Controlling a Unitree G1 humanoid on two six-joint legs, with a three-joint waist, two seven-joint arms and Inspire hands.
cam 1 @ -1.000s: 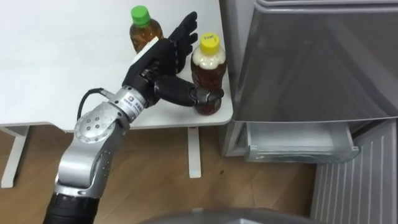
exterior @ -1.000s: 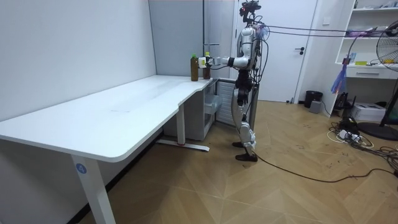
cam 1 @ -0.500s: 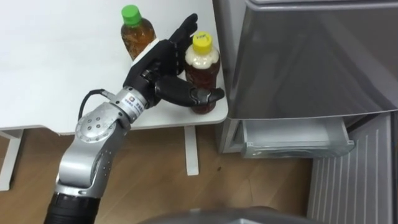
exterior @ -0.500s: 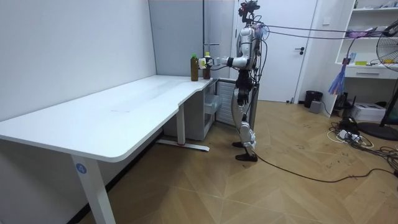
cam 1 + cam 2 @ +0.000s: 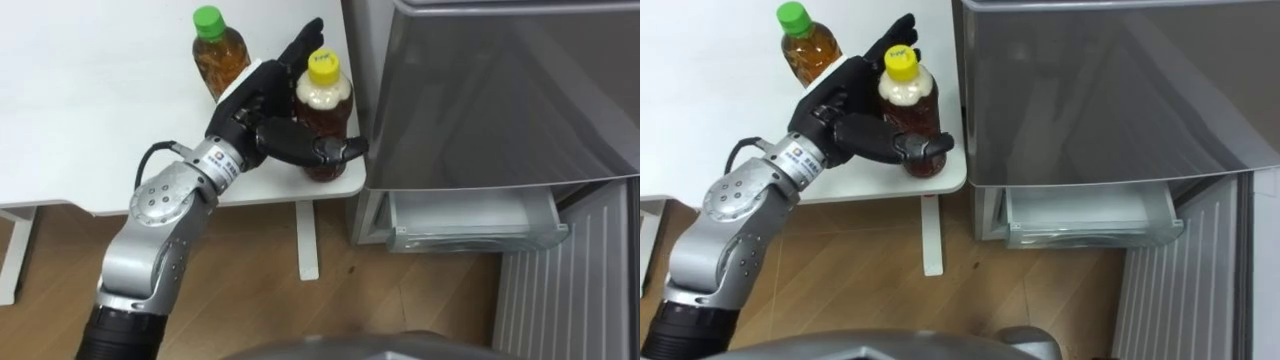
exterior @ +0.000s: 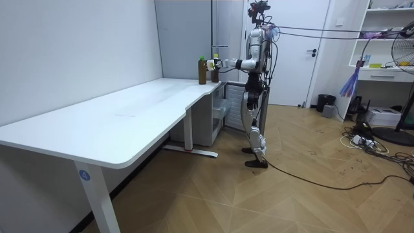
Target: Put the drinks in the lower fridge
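Left eye view: left hand (image 5: 255,108) around yellow-capped bottle (image 5: 326,112); cap print illegible

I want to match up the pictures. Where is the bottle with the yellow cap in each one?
Left eye view: the yellow-capped bottle is at top middle, on the corner of the table, with the left robot hand around it.
Room view: far back, upper middle, at the table's far end.
Right eye view: top, left of middle.
Shared landmark: the green-capped bottle beside it.
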